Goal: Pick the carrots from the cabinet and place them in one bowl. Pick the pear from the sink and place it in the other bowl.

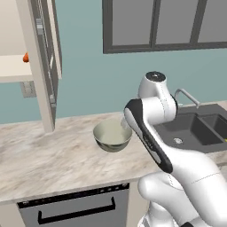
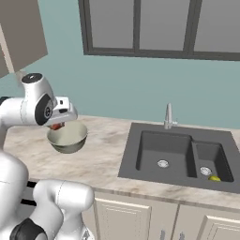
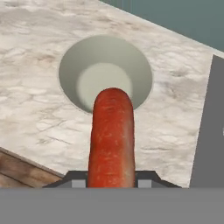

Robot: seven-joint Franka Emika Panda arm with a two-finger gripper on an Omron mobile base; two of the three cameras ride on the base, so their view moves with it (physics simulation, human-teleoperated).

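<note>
Above cream-lined bowl [image 3: 106,72] | tool [image 3: 111,181] clenched on carrot [image 3: 111,140] | carrot orange-red, blunt-tipped

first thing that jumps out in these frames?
The fat orange-red carrot clamped in the hand, hanging right above the cream-lined bowl on the marble counter. Next, the dark double sink to the right, with the small yellow-green pear lying in its smaller right basin. A bit of orange also peeks from the open cabinet shelf at upper left, likely the other carrot.
</note>
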